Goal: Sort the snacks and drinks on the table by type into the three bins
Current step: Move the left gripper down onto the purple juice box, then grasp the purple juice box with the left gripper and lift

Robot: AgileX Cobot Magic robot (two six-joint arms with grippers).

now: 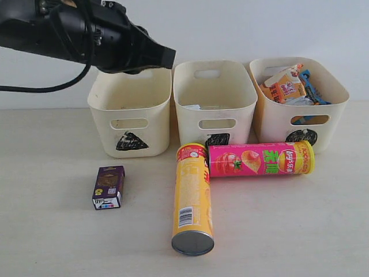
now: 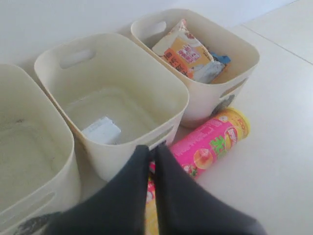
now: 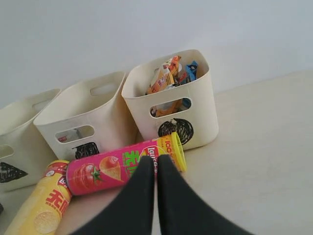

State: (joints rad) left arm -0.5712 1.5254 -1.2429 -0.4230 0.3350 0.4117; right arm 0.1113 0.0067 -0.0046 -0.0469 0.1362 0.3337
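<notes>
Left gripper (image 2: 152,149): fingers pressed together, nothing held, raised by the triangle bin (image 1: 109,107). Right gripper (image 3: 156,160): fingers likewise together, nothing held. Orange bag (image 1: 285,86) and blue bag (image 1: 313,86) lie in the circle bin (image 1: 277,118). A white carton (image 2: 101,130) lies in the square bin (image 1: 242,118). On the table (image 1: 288,231): purple carton (image 1: 109,187) before the triangle bin; yellow can (image 1: 192,202) and pink can (image 1: 259,159) lying flat, the pink can's end against the yellow.

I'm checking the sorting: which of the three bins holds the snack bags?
The circle-marked bin, rightmost in the exterior view: an orange bag and a blue bag stick out. The middle bin holds only a carton.
</notes>
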